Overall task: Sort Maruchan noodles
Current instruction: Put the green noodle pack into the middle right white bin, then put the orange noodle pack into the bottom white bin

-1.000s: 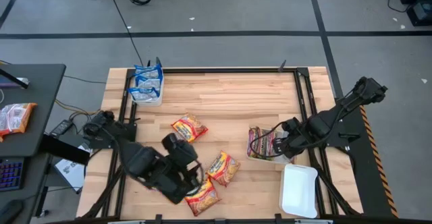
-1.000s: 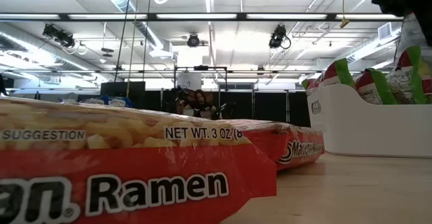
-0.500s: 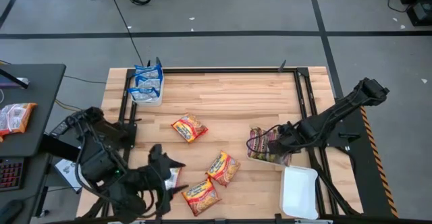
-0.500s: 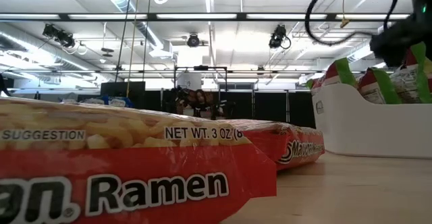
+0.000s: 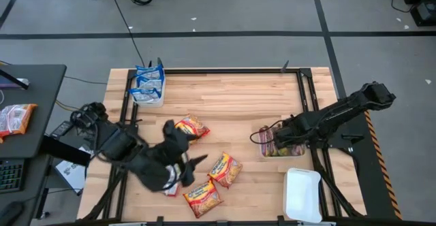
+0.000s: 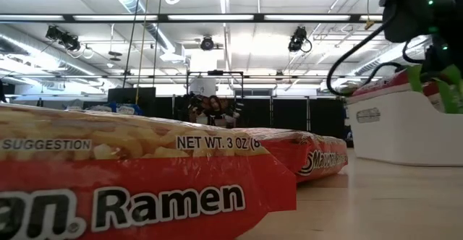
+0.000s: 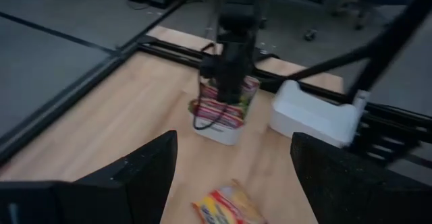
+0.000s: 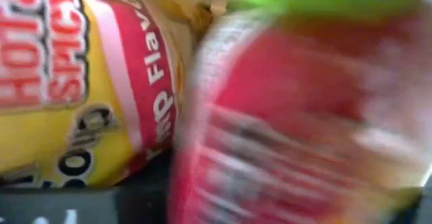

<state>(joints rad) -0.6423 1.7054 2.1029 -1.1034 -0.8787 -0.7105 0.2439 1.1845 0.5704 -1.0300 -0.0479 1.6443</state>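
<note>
Pincers first: my left gripper (image 5: pixel 193 159) hangs over the table's near-left part w/ fingers (image 7: pixel 145 166) spread wide, nothing between them. My right gripper (image 5: pixel 269 139) is down at the white tray (image 5: pixel 264 154) by the right rail; it's about half open, can't tell if it's opening or closing, the wrist view there is filled w/ wrappers pressed up close.

Taking that tray as landmark:
- Inside it: pinkish-silver and green packets (image 7: pixel 226 102) standing on edge, packed tight. One yellow-red wrapper (image 8: pixel 74 82) sits right against my right wrist cam.
- Just beside it, toward the near edge: an empty white tray (image 5: pixel 302 192), also seen past the landmark in the left wrist view.
- Left of it, mid-table: three red/orange-yellow packets lying flat: one (image 5: pixel 191 128) farther back, one (image 5: pixel 225 169) nearer the tray, one (image 5: pixel 203 197) close to the near edge. Left gripper hovers among these three, touching none as far as I can see.
- Well apart, at the far-left corner: a tray of blue-white packets (image 5: pixel 148 83).

Low view: two red packets (image 6: pixel 145 182) fill the foreground, landmark tray at right.
</note>
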